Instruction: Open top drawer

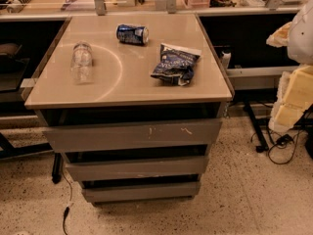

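Top drawer (pixel 132 135), scuffed grey front, looks shut beneath the bench (pixel 58 89), well left of the pale gripper (pixel 295 94) at right, seemingly parked clear before approaching; its grip is open.

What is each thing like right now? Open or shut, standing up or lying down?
top drawer: looks shut, no inside showing
middle drawer: looks shut
bottom drawer: looks shut
can: lying on its side
bottle: see-through, seems to be lying down
snack bag: crumpled, lying flat
pincer: open
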